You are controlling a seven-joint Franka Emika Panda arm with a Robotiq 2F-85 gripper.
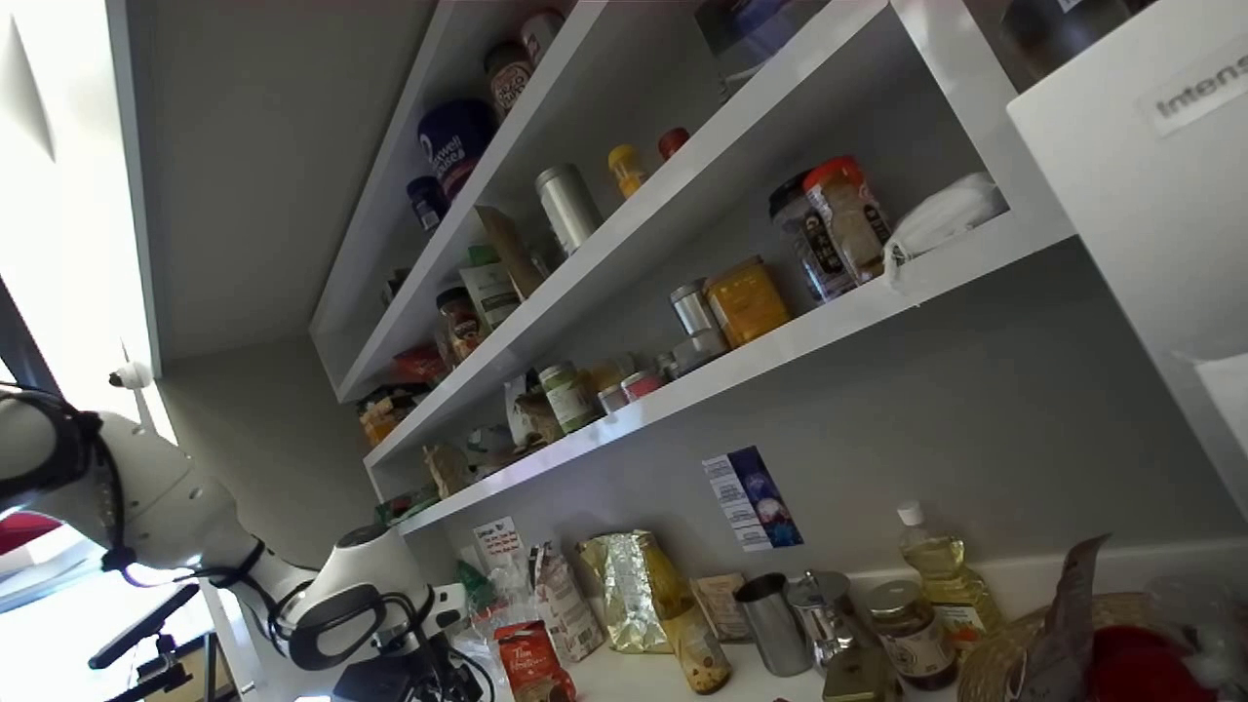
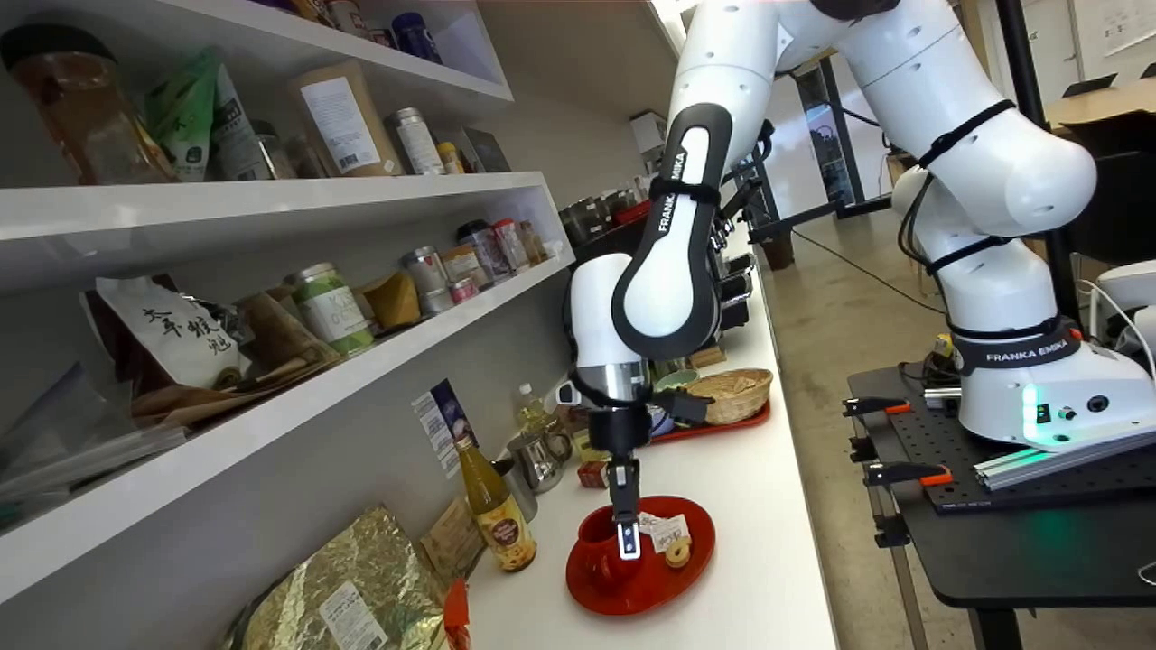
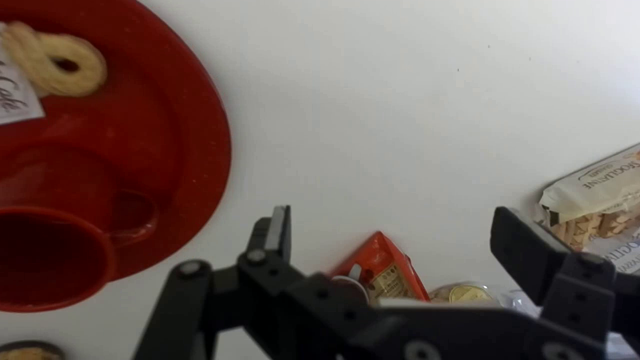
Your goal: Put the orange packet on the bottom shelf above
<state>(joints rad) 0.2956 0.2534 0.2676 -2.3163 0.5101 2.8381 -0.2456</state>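
The orange packet [image 1: 531, 663] is orange-red and stands on the white counter in an exterior view. Only a corner of the orange packet [image 2: 457, 618] shows at the bottom edge in an exterior view. In the wrist view the orange packet [image 3: 395, 267] lies between and below the fingers, partly hidden by the gripper body. My gripper [image 3: 390, 222] is wide open and empty, above the counter and apart from the packet. The gripper [image 2: 628, 542] points down in an exterior view. The bottom shelf [image 1: 838, 329] runs above the counter; its thick white edge [image 2: 271, 421] holds jars and pouches.
A red plate [image 3: 210, 150] with a red mug [image 3: 65, 240] and biscuits is beside the gripper. A bottle [image 2: 498, 515], a gold pouch [image 2: 334, 578] and a steel pitcher [image 1: 770, 624] stand along the wall. A snack bag [image 3: 595, 190] lies right in the wrist view.
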